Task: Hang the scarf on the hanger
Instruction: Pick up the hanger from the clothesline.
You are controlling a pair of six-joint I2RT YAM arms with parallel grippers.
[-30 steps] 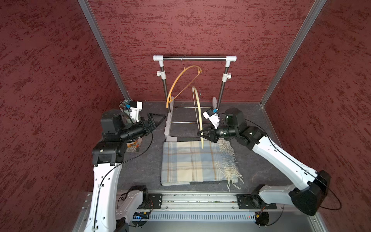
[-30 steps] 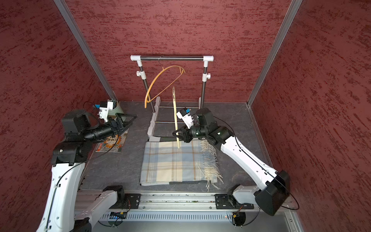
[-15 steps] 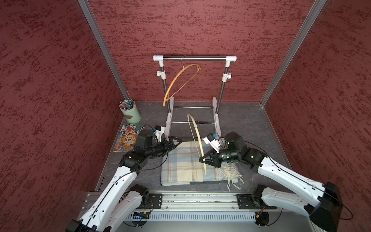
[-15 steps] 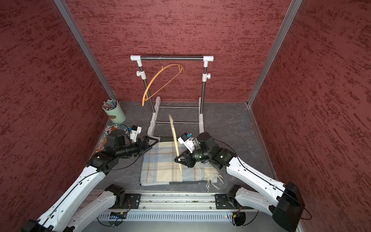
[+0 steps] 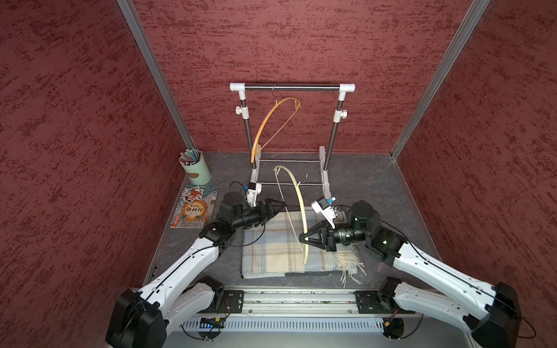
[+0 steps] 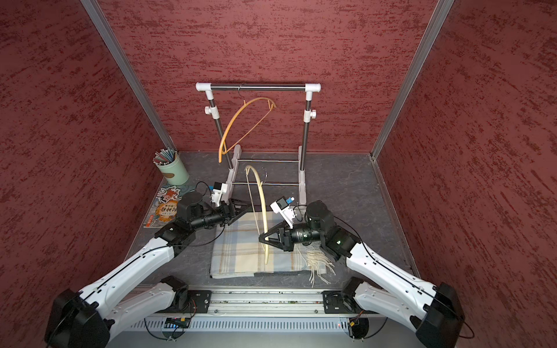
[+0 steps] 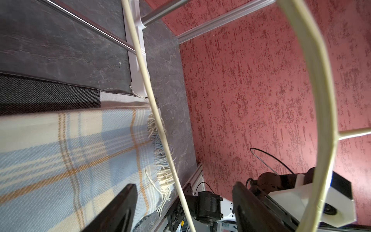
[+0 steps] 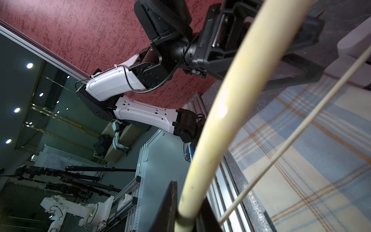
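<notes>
The scarf [image 5: 271,250] [image 6: 241,250], pale blue and cream plaid with a cream fringe, lies folded flat on the dark table. My right gripper [image 5: 302,237] [image 8: 187,193] hovers over its right half, shut on the lower arm of a cream hanger [image 5: 297,195] [image 6: 261,192]. The hanger stands on edge above the cloth. My left gripper [image 5: 283,206] [image 7: 183,186] hovers over the scarf's far edge, left of centre, open. In the left wrist view the hanger's thin bar [image 7: 160,124] runs between the jaws without touching either.
A white and steel clothes rack [image 5: 291,88] stands at the back with an orange hanger [image 5: 271,126] hooked on its rail. A green cup of pencils [image 5: 196,170] and a picture book [image 5: 196,208] lie at the left. An aluminium rail [image 5: 298,301] borders the front edge.
My left arm swung down from beside the pencil cup to above the scarf's far edge, left of centre, and its jaws narrowed. My right arm carried the cream hanger forward and lower over the scarf.
</notes>
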